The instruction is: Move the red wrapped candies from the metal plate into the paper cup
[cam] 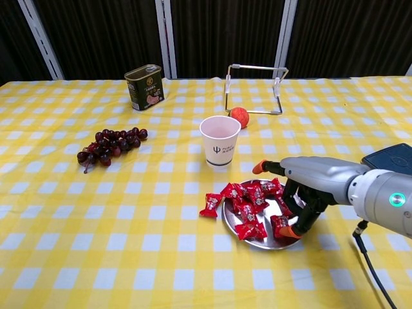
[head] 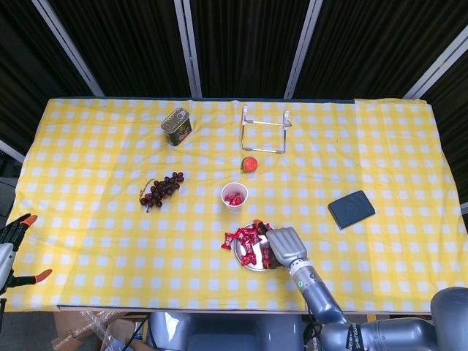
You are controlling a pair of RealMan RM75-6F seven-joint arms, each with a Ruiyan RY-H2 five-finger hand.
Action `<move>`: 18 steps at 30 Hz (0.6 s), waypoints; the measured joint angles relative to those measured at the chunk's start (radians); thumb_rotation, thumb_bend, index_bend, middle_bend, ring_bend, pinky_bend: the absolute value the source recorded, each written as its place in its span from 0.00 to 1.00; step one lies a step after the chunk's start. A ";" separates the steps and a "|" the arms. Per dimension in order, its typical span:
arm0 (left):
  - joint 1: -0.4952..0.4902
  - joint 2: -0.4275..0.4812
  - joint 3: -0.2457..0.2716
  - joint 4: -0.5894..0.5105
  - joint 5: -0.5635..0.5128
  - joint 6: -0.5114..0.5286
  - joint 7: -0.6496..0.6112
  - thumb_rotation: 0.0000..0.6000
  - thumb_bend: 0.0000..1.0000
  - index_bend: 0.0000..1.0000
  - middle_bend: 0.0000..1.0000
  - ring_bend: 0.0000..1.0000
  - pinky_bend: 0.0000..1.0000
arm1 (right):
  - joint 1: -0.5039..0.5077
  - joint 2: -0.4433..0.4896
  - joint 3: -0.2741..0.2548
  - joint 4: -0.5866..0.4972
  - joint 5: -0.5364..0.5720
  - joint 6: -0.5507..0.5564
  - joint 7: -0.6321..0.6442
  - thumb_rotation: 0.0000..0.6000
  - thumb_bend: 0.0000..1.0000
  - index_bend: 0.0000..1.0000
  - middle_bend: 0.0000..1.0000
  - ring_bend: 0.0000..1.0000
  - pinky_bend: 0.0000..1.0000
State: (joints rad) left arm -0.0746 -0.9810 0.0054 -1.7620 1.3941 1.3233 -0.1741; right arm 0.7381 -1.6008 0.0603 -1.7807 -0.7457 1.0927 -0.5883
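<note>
Several red wrapped candies [cam: 248, 206] [head: 247, 238] lie piled on the round metal plate [cam: 264, 244] [head: 252, 268]. One more candy [cam: 210, 204] sits on the cloth just off the plate's left rim. The white paper cup [cam: 219, 141] [head: 235, 195] stands upright behind the plate with red candies inside. My right hand [cam: 315, 177] [head: 285, 245] hangs over the plate's right side, its fingers curled down among the candies and one finger stretched toward the cup. Whether it grips a candy is hidden. My left hand [head: 11, 238] shows at the far left edge, fingers apart and holding nothing.
A bunch of dark grapes [cam: 109, 145] lies at the left, a green tin can [cam: 144, 87] at the back left. A wire stand [cam: 254, 87] and an orange ball [cam: 239, 116] sit behind the cup. A dark notebook [head: 351, 209] lies to the right.
</note>
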 measured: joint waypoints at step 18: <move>0.001 -0.001 -0.001 -0.001 -0.001 0.002 0.006 1.00 0.05 0.00 0.00 0.00 0.00 | -0.022 -0.016 -0.005 0.057 -0.036 -0.032 0.047 1.00 0.30 0.24 0.77 0.91 1.00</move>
State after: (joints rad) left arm -0.0740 -0.9821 0.0048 -1.7633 1.3933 1.3249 -0.1683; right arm 0.7159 -1.6171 0.0550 -1.7233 -0.7816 1.0612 -0.5409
